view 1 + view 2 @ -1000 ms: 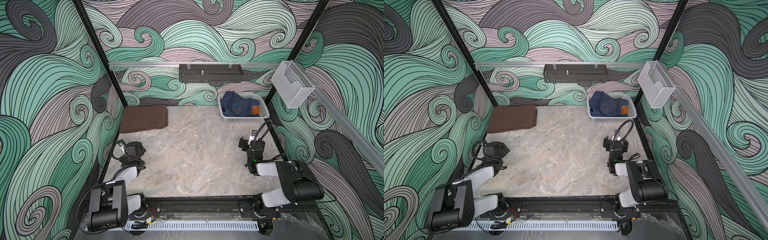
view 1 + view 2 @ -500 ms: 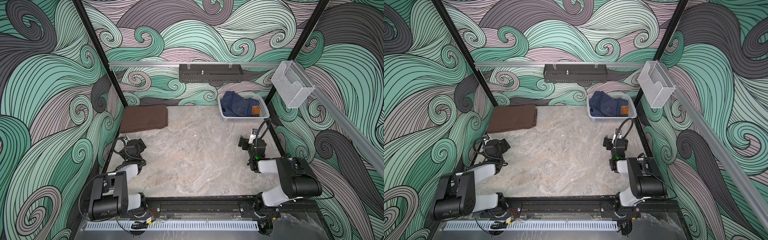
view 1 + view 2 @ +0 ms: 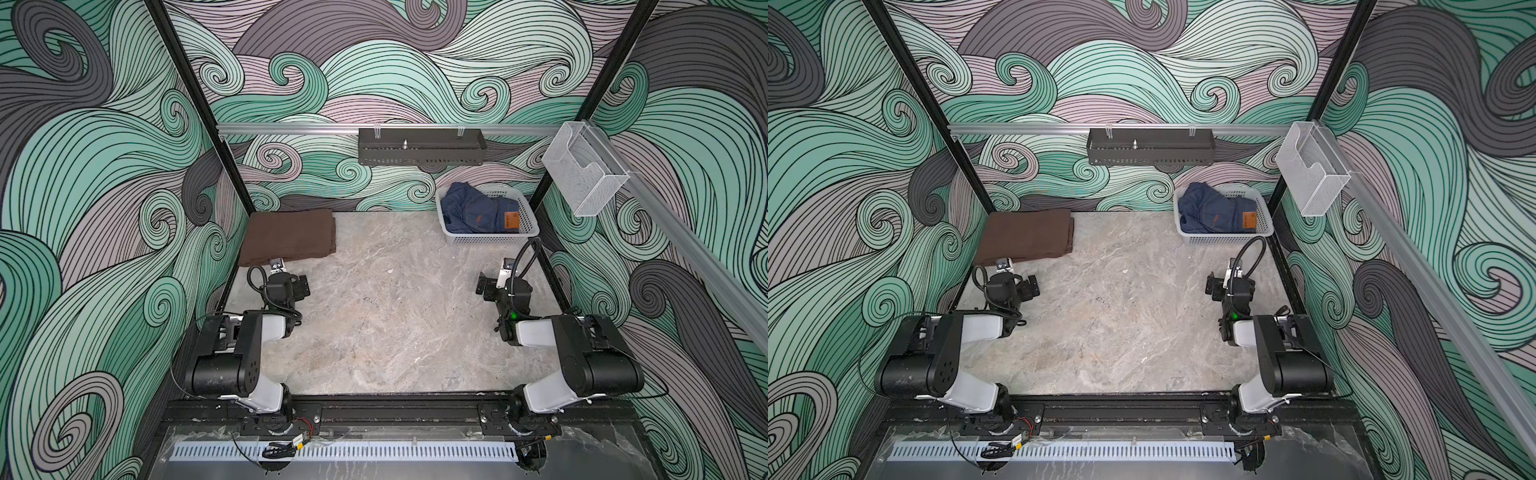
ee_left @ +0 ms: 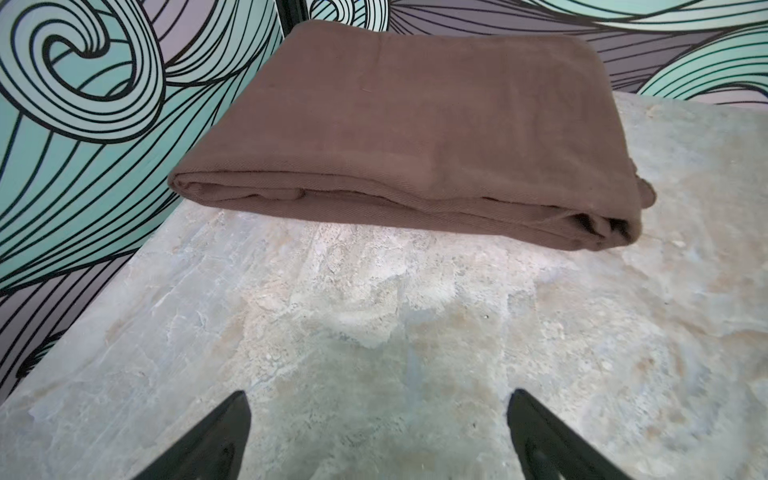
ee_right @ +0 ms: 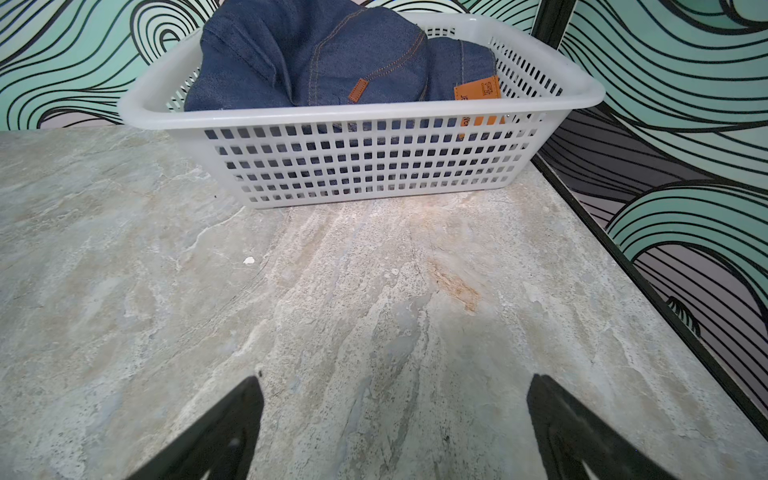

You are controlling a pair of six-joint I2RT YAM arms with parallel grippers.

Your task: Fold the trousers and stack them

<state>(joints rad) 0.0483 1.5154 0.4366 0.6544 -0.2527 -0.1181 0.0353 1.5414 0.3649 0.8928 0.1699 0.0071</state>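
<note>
The brown trousers lie folded into a flat rectangle in the table's far left corner, tight against the walls. In the left wrist view the trousers show their layered folded edge towards me. My left gripper is open and empty, a short way in front of that edge, above bare table. On the right side, my right gripper is open and empty too, in front of the white basket.
The white basket at the far right holds crumpled blue jeans. A black shelf hangs on the back wall. A clear holder juts from the right rail. The marble tabletop lies between the arms.
The left gripper has shifted a little towards the trousers, and both arms have moved slightly forward, away from the front rail. Both grippers stay open; the trousers have not moved.
</note>
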